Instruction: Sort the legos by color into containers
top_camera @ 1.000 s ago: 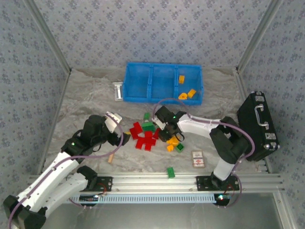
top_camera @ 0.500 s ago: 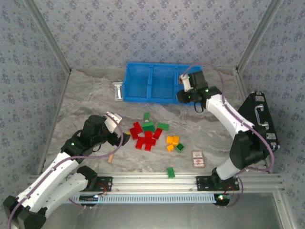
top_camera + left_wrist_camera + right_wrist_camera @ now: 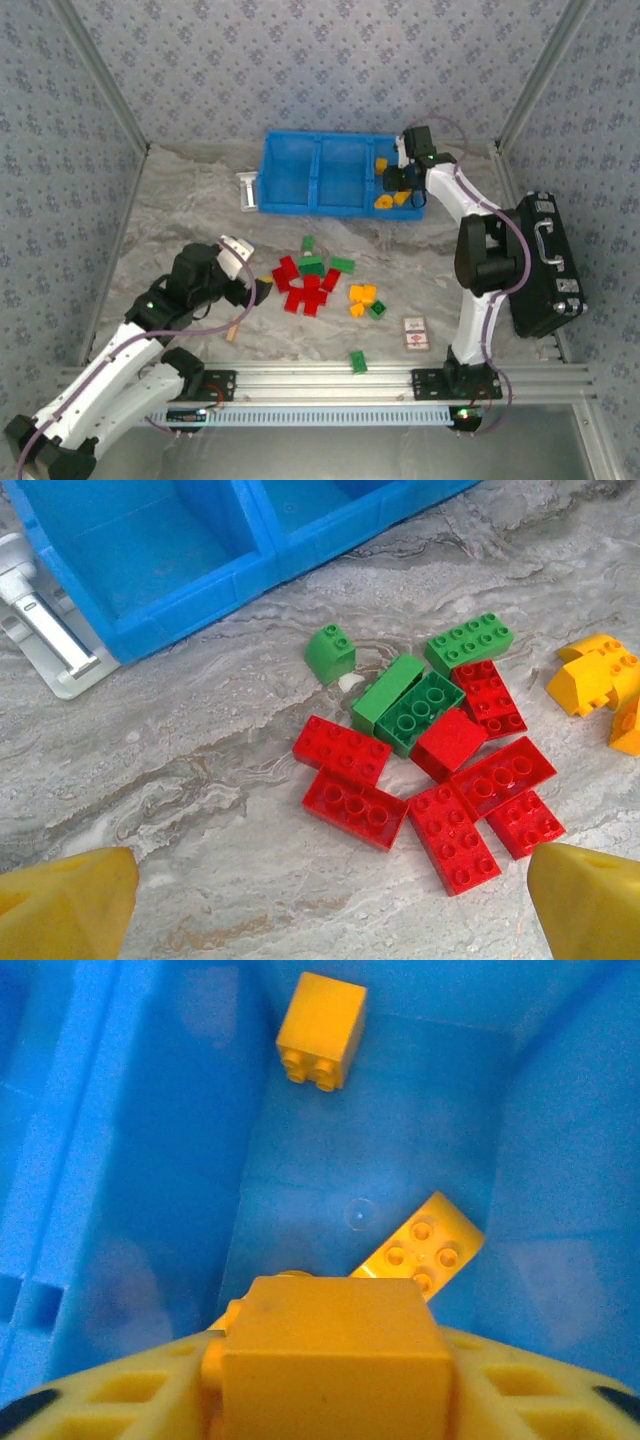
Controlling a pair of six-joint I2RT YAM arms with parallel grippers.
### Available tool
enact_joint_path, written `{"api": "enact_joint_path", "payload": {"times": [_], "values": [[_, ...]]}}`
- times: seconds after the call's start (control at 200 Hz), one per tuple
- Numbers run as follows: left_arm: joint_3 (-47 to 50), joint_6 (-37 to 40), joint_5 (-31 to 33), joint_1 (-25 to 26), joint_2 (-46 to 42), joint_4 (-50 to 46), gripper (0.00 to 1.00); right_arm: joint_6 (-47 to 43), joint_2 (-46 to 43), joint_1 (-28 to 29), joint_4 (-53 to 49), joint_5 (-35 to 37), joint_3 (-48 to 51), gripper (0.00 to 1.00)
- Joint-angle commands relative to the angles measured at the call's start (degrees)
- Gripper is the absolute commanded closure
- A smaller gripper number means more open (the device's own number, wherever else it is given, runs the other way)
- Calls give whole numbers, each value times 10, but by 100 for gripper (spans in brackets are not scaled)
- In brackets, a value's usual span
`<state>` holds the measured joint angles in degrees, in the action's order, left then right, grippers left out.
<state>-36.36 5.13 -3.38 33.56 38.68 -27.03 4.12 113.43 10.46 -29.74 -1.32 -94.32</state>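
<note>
Right gripper (image 3: 397, 181) grips a yellow brick (image 3: 335, 1360) above the right-hand compartment of the blue bin (image 3: 340, 211), evidently to join the yellows there; left gripper (image 3: 325, 905), wide open and empty, hovers over loose bricks (image 3: 310, 285) before the bin.

glossy plastic legos (image 3: 450, 742), matt marbled table (image 3: 200, 780)

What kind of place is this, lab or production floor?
Likely a lab data-collection cell, not production: patterned walls box in a marble-look table, two arms sit on an aluminium rail, and the work is toy legos beside a blue bin.
</note>
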Motion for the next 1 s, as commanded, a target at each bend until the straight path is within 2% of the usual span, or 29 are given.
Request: {"api": "enact_joint_path", "payload": {"times": [0.0, 0.085, 0.135, 0.2, 0.33, 0.44, 0.54, 0.63, 0.71, 0.76, 0.865, 0.995], "values": [[1, 8, 1, 5, 5, 9, 0, -6, -19, -2, -11, -18, -27, 33], [-2, 8, -4, 5, 16, 10, 0, -18, -53, 6, -18, -23, -5, 25], [-3, 7, -7, 5, 20, 11, 0, -28, -76, 11, -35, -36, 7, 24], [-3, 7, -10, 5, 22, 13, 0, -37, -120, 30, -65, -20, 36, 22], [-1, 7, -8, 5, 13, 14, 0, -32, -251, 92, -164, 3, 121, 18], [-1, 15, -6, 2, 14, 25, 0, 36, -379, 146, -249, -11, 206, 18], [-6, 14, -6, -3, 18, 23, 0, 149, -518, 248, -242, 16, 324, 18], [-6, 12, -5, -4, 11, 27, 0, 255, -653, 387, -187, 132, 441, 19], [-7, 11, -3, -5, -1, 31, 0, 342, -757, 511, -174, 265, 529, 19], [-7, 9, -3, -5, -10, 34, 0, 375, -803, 574, -171, 311, 571, 19], [-6, 4, -9, -5, -29, 34, 0, 405, -815, 668, -148, 349, 617, 18], [-6, 1, -11, -6, -59, 30, 0, 433, -738, 709, -159, 341, 619, 18]]}}
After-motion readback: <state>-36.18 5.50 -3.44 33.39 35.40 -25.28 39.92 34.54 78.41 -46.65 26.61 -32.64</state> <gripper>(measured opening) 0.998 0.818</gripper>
